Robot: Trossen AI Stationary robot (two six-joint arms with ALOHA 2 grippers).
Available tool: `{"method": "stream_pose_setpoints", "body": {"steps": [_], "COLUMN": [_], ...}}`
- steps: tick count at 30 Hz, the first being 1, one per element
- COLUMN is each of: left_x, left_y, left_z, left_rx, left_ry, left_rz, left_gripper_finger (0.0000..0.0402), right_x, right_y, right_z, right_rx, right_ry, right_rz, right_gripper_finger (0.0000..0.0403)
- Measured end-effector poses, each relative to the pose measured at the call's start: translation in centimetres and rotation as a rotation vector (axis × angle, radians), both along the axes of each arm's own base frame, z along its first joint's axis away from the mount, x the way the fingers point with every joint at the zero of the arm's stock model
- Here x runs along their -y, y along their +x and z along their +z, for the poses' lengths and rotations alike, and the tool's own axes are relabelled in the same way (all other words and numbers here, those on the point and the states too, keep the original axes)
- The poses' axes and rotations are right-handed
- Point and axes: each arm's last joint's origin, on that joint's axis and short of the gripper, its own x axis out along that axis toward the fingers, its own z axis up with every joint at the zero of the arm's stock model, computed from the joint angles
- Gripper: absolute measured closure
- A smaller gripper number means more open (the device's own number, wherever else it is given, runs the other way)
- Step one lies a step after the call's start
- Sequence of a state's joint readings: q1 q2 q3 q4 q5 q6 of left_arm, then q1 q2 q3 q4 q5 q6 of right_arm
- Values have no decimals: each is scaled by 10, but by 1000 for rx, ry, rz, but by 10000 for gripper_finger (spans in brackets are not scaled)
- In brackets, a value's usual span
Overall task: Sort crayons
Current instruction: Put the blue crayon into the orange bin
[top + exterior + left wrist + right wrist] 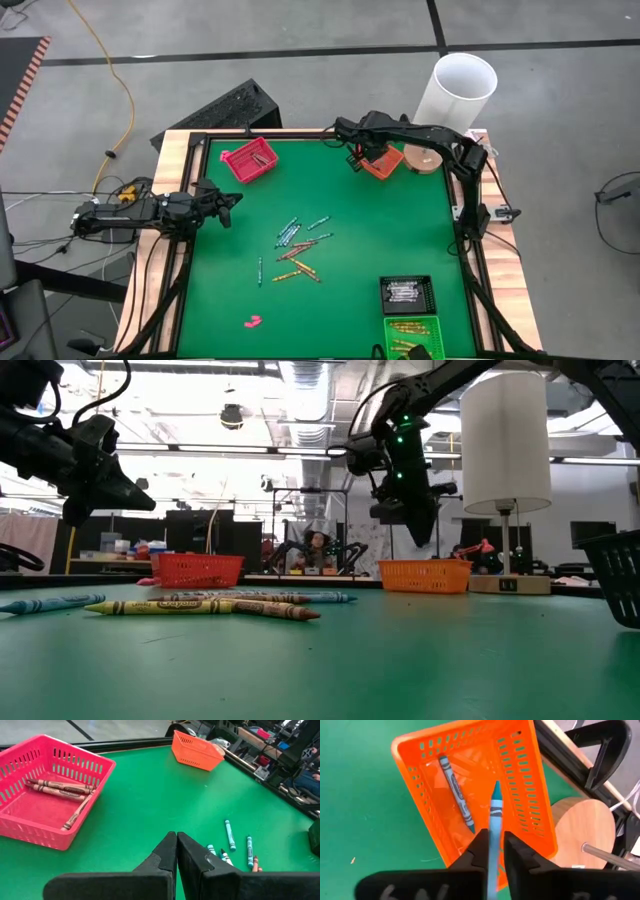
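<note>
A: Orange basket (475, 785), upper right of centre in the high view: contents?

B: One blue crayon (456, 791) lying on its floor. A second blue crayon (493, 820) stands between the fingers of the right gripper (493, 851), directly above the basket. The jaws sit narrowly around its shaft; whether they are pinching or letting go, I cannot tell.

A: Red basket (45, 790), upper left of the mat?

B: Three brownish-red crayons (60, 789) inside, as the left wrist view shows.

A: Lower right of the high view?

B: Black tray (407, 293) holding pale sticks, probably the white-grey crayons; green tray (412, 334) below it holding yellow-orange ones. Counts not legible.

A: Unsorted stock?

B: Loose pile of crayons (297, 248) at the middle of the green mat (400, 220), mixed teal, yellow and reddish, roughly a dozen. One small pink lump (252, 321) at lower left of the mat, apart from everything.

A: Left gripper (177, 851)?

B: Jaws pressed together, nothing held, hovering at the left edge of the mat, short of the pile.

A: Progress?

B: My estimate: partly done. All four containers are started; the central pile remains to be cleared.
</note>
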State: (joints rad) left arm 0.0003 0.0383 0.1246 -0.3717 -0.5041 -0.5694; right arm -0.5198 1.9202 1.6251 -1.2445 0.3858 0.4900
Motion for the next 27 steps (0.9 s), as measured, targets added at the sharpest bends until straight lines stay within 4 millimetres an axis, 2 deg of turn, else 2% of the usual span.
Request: {"method": "stream_pose_setpoints", "body": {"steps": [5,10,14,18,22,25,27], "left_x": [0,0,0,1,1,1,1], "left_y": [0,0,0,0,0,0,0], "left_z": [0,0,0,0,0,0,0], "left_rx": [0,4,10,11,14,13,13], "left_ry": [-1,-7,-18,-25,-32,-31,-31], "left_rz": [0,2,-1,-17,-18,-19,-19], "left_gripper_finger": [401,401,401,402,401,401,402], "right_x": [0,0,-14,-42,-88,-128,-150], "right_y": [-1,2,15,38,64,78,84], "right_z": [-3,-1,9,19,21,13,5], "right_rx": [-9,19,78,161,282,317,322], "right_ry": [3,19,69,116,239,250,227], "right_rz": [8,39,146,357,738,1025,1153], "right_gripper_finger": [316,302,302,302,302,301,301]}}
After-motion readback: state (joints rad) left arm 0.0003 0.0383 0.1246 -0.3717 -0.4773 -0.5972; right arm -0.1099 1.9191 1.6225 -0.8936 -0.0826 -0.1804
